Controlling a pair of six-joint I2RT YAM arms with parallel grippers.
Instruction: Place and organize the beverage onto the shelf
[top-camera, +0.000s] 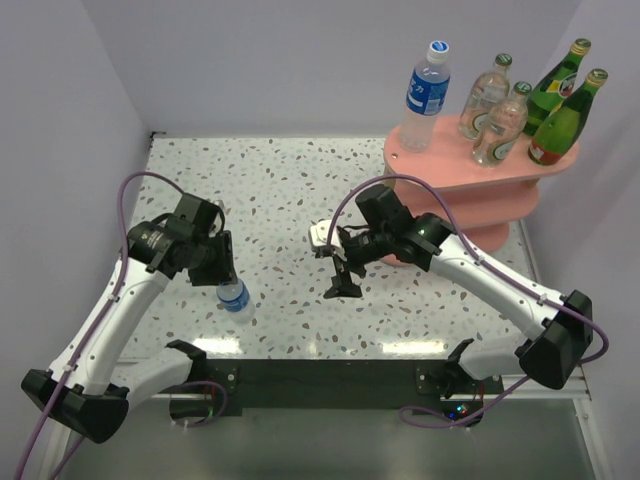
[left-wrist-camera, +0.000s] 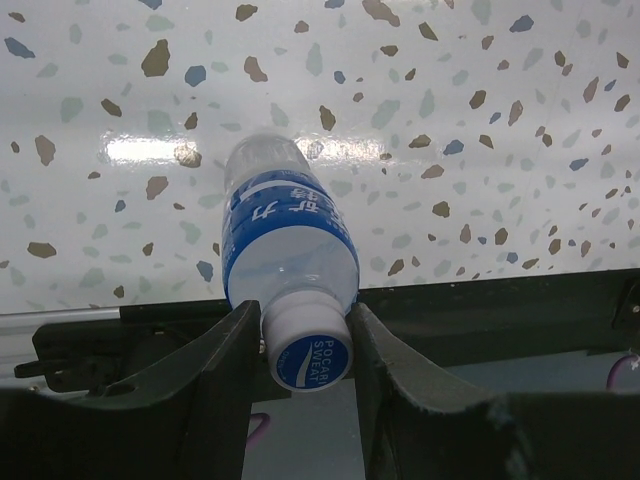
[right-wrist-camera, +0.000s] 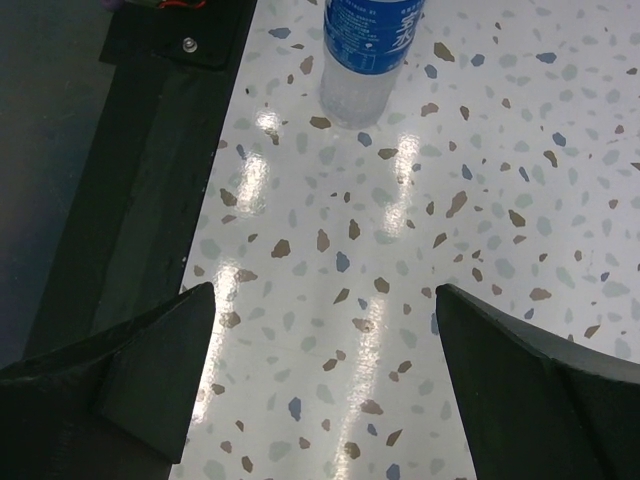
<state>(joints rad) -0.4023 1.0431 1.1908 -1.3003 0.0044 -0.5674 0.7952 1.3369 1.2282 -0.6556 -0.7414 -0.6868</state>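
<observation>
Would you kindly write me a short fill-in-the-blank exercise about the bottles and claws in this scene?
1. The top board of the pink three-tier shelf carries ___ bottles.
2. The left claw has a finger on either side of the ___ of the clear plastic bottle with a blue label.
3. The right claw hangs over the speckled table with its jaws ___, holding nothing.

Missing words: five; cap; open
</observation>
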